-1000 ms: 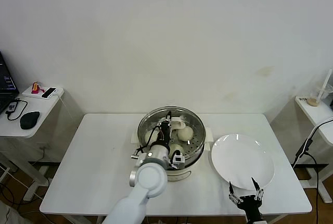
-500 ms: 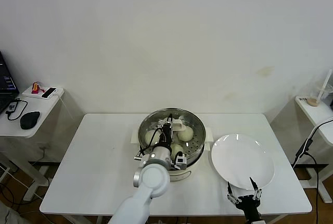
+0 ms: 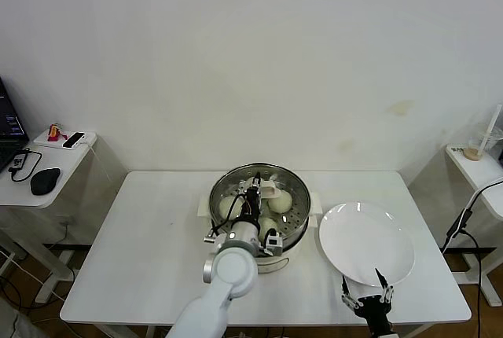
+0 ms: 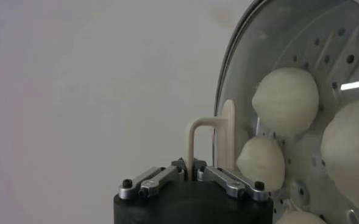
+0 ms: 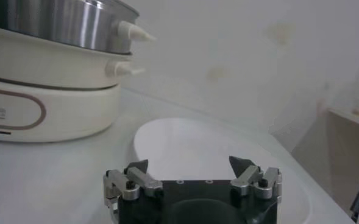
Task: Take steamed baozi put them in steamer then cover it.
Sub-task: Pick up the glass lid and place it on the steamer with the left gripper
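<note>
The steamer (image 3: 271, 253), a shiny steel pot on a cream base, stands at the table's middle. The cover (image 3: 295, 189), a clear glass lid, lies over the pot; I cannot tell if it rests fully. My left gripper (image 3: 253, 189) is shut on the cover's cream handle (image 3: 269, 192). In the left wrist view the left gripper (image 4: 190, 171) pinches the handle (image 4: 201, 133), and several baozi (image 4: 286, 100) show through the glass on the perforated tray. Baozi (image 3: 281, 200) also show in the head view. My right gripper (image 3: 364, 301) is open and empty near the table's front edge.
A flat white plate (image 3: 365, 242) lies right of the steamer, bare; it shows in the right wrist view (image 5: 216, 143) ahead of the right gripper (image 5: 189, 164), with the steamer base (image 5: 51, 103) beyond. A side table with a mouse (image 3: 45, 181) stands far left.
My left gripper with the cover has sunk slightly over the pot. My right gripper has drifted a little to the left.
</note>
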Robot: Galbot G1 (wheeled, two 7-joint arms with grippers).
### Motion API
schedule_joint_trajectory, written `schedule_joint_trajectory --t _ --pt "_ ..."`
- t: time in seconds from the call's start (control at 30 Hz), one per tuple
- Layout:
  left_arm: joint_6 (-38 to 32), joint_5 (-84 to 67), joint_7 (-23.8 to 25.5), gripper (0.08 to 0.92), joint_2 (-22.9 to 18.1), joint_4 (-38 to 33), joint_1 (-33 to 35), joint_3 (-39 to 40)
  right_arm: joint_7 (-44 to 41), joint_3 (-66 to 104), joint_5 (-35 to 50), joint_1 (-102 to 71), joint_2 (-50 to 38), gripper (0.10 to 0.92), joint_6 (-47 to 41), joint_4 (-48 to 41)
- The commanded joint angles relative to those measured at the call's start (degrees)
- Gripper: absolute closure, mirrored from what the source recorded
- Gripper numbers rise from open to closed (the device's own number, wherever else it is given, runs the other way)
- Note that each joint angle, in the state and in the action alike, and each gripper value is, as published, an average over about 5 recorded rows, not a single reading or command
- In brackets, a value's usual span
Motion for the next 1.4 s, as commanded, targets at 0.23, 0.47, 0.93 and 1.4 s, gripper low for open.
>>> schedule_joint_trajectory --t 0.23,0.47,0.93,1.4 --pt "-0.1 -0.6 -2.1 0.858 -1.3 0.3 1.3 -0.6 0.0 -0.4 -0.5 -0.2 0.0 0.203 0.2 0.2" --pt "-1.3 -0.4 -3.9 0.858 -1.4 0.6 1.8 -1.0 0.0 -0.6 -0.8 -0.4 0.0 0.203 0.3 0.4" --pt "-2.1 0.0 -3.7 0.576 2.2 -7.4 4.1 -0.4 0.0 -0.9 -1.7 -0.8 0.3 0.203 0.3 0.7" --pt "-5.8 -13.0 -9.3 0.197 10.5 -24.5 19.8 -6.2 -0.2 -0.7 -1.0 -1.6 -0.3 0.203 0.6 1.1"
